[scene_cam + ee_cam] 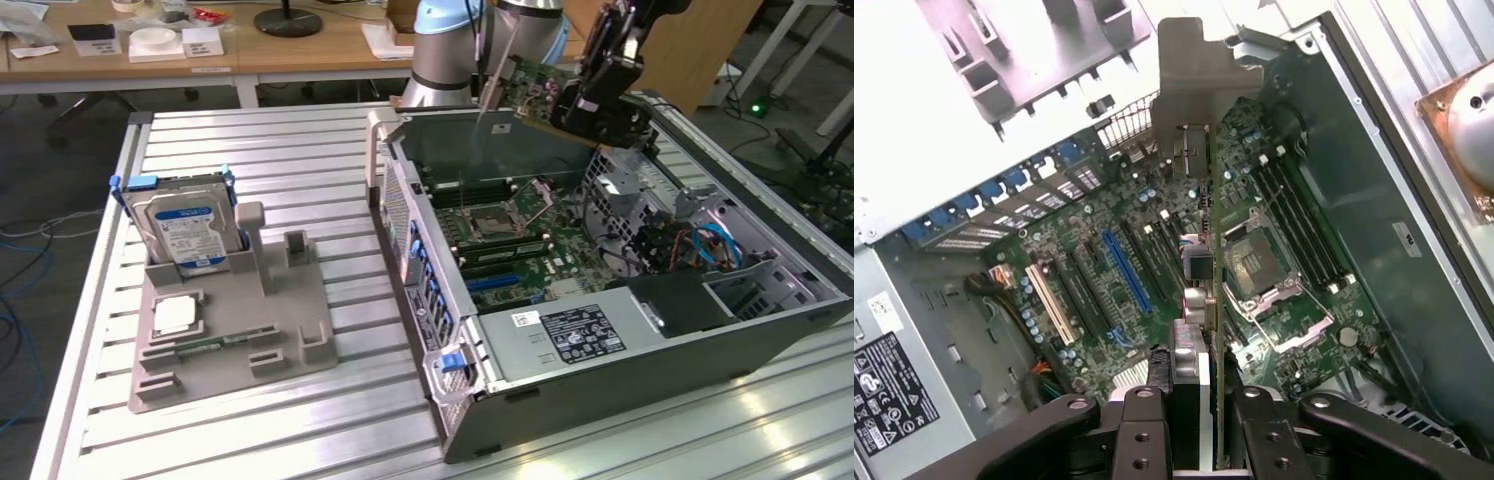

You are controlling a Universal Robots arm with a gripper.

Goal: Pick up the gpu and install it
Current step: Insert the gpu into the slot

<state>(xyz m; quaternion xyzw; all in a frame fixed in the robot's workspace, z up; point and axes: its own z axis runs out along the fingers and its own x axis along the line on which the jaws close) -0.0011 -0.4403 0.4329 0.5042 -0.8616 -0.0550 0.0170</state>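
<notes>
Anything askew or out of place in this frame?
Nothing looks damaged. The gpu hangs tilted in the gripper above the open computer case, not seated in any slot. The hard drive stands upright in its grey holder.

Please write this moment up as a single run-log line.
gripper: shut on gpu | gpu: held edge-on above open computer case | motherboard: below card, slots bare | hard drive: upright in gray holder

Item count: one gpu [537, 88]; one open computer case [747, 330]; one motherboard [1154, 250]; one blue-labelled hard drive [184, 228]; one grey parts holder [227, 330]; one memory stick [214, 343] in the holder; one robot arm [454, 45]; one counter [267, 150].
</notes>
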